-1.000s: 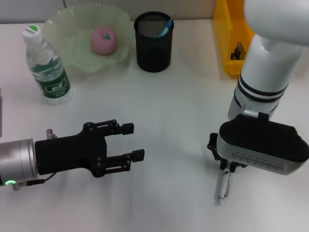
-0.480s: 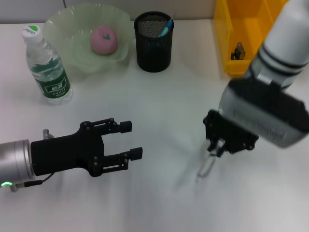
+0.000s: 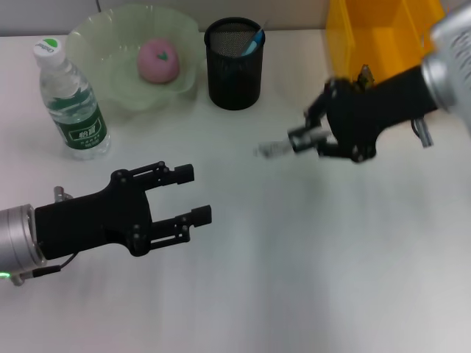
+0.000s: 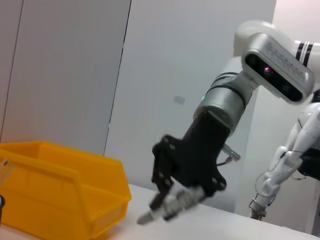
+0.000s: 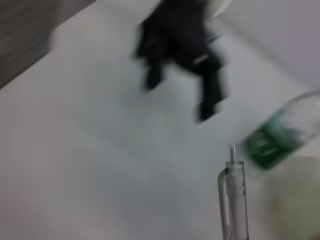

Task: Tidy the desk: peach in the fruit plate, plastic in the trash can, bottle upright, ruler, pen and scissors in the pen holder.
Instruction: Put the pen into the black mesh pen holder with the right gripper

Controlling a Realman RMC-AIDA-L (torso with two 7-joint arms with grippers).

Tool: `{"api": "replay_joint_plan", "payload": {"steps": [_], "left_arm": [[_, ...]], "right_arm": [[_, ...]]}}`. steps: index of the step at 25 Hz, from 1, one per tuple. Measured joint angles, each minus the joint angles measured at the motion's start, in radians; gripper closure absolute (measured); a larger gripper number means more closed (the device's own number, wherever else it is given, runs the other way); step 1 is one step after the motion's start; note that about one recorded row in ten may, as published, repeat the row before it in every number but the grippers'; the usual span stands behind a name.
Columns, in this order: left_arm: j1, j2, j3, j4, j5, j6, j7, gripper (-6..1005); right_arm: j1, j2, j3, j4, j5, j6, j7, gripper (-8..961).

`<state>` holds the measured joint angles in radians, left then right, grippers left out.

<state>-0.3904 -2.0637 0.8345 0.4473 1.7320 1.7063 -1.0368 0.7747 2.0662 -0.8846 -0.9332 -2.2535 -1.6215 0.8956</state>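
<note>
On the far left of the table (image 3: 243,294) the bottle (image 3: 71,103) stands upright, and the peach (image 3: 158,60) lies in the fruit plate (image 3: 88,40) just beside it. The left claw (image 3: 188,195) hovers low over the near left of the table, its fingers apart and holding nothing. The pen holder (image 3: 234,73) stands at the back centre, a blue-handled item already poking from it. The right claw (image 3: 303,136) is clamped on the pen (image 3: 274,149), which it carries lifted off the table, lying roughly level with its free end pointing left. The holder sits to the left of and beyond that tip, so the right arm is the nearer; the pen likely needs tipping upright before dropping in. The trash can (image 3: 360,44) is at the back right.
</note>
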Motion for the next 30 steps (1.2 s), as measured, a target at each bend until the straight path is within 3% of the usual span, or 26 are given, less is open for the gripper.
{"api": "replay_joint_plan", "payload": {"steps": [6,8,9,16,24,30], "left_arm": [[-0.003,-0.004,0.0,-0.041,-0.051,-0.003,0.068,289],[-0.003,-0.004,0.0,-0.047,-0.055,-0.003,0.08,289],[-0.004,-0.004,0.0,-0.057,-0.055,-0.002,0.098,289],[-0.008,-0.005,0.004,-0.079,-0.055,0.002,0.117,289],[-0.011,-0.004,0.007,-0.081,-0.055,0.01,0.117,290],[-0.019,-0.004,0.001,-0.081,-0.055,0.022,0.108,290]], "right_arm": [[-0.008,-0.027,0.115,0.196,0.221,0.079,-0.035,809],[-0.012,-0.025,0.116,0.246,0.28,0.129,-0.068,808],[-0.016,-0.013,0.111,0.283,0.329,0.178,-0.12,808],[-0.003,0.013,0.09,0.327,0.378,0.245,-0.225,803],[0.028,0.02,-0.033,0.426,0.593,0.379,-0.507,798],[0.076,0.022,-0.168,0.573,0.872,0.509,-0.761,795]]}}
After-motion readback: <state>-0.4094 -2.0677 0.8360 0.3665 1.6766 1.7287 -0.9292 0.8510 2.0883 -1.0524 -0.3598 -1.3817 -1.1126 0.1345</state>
